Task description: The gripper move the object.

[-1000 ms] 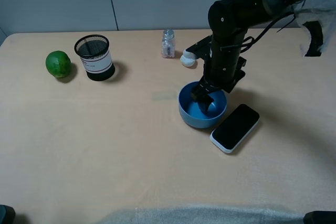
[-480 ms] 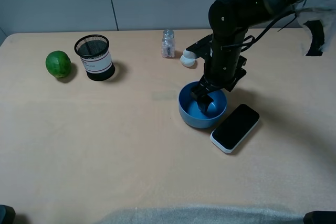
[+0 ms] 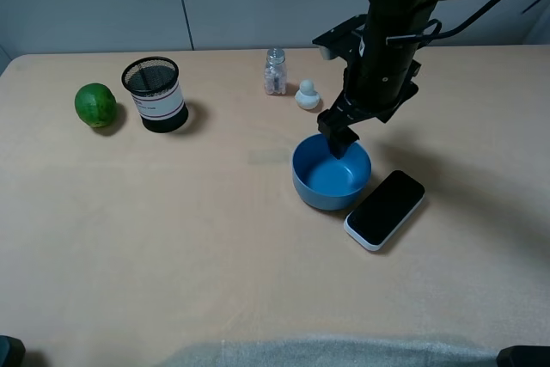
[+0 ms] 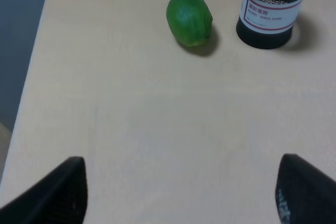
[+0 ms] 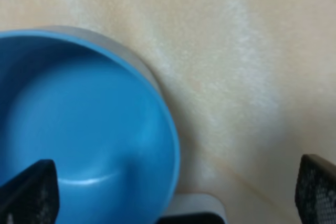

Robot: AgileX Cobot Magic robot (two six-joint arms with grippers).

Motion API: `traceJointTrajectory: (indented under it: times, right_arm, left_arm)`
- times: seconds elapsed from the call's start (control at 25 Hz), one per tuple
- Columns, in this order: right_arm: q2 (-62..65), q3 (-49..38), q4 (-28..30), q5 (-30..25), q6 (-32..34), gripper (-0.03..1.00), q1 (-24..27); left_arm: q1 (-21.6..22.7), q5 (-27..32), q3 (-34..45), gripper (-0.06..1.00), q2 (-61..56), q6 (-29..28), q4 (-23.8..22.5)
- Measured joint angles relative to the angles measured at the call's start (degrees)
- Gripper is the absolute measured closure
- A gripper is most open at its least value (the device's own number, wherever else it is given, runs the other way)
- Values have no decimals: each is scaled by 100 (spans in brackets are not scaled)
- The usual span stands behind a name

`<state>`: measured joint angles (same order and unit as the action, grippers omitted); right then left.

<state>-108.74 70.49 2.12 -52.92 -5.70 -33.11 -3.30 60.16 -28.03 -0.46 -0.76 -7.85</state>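
The blue bowl sits upright on the table, right of centre, and it is empty. My right gripper hangs just above the bowl's far rim, clear of it. In the right wrist view the bowl fills one side, and the right gripper shows two dark fingertips wide apart with nothing between them. My left gripper is open and empty over bare table, far from the bowl.
A black-screened phone lies against the bowl's front right side. A small white figure and a glass shaker stand behind the bowl. A black mesh cup and a green lime stand at far left.
My right gripper has lifted out of the bowl and moved back, uncovering the white figure. The bowl has stayed in place.
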Motion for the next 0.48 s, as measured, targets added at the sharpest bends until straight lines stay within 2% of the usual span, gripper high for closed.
traceJointTrajectory:
  times: [0.48]
  right_arm:
    - [1493,0,372,-155,529,29,13]
  left_arm:
    - [0,0,0,15,0,0,0]
